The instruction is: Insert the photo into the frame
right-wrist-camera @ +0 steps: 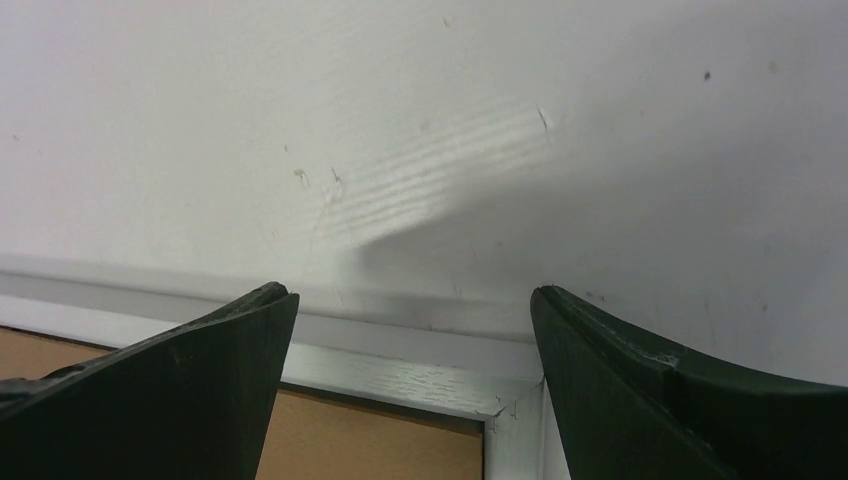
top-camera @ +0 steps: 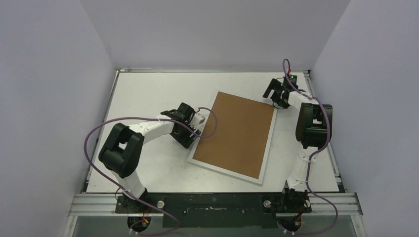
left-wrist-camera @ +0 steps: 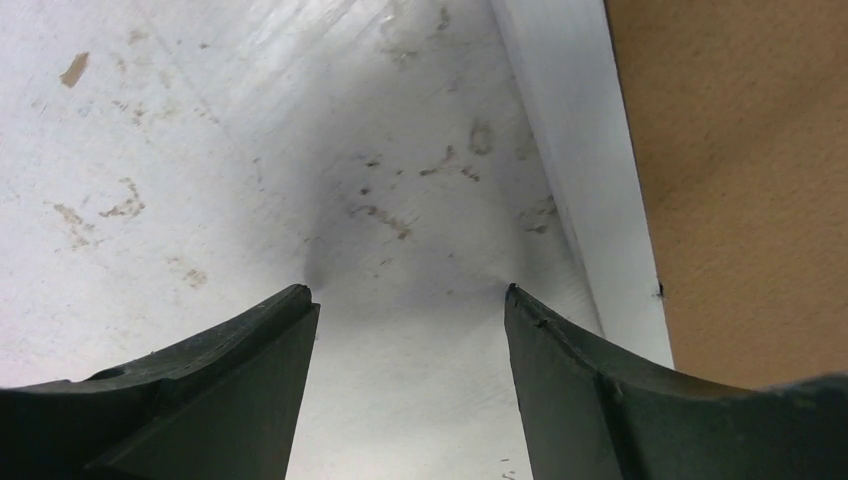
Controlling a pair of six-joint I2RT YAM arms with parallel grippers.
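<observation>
Your frame (left-wrist-camera: pixel 590 170) is lying flat on the desk (top-camera: pixel 148 94), its long axis running away from you, with the brown backing board (top-camera: pixel 234 133) sitting in it. The photo isn't showing. Your left hand (left-wrist-camera: pixel 405 300) is waiting released beside its left edge, and your right hand (right-wrist-camera: pixel 410 295) is released at its far right corner.

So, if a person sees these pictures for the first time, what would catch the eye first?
A big brown board in a white frame lies tilted in the middle of the table. The left fingers stand open beside its left edge, and the right fingers stand open at its far right corner. No photo shows anywhere.
</observation>
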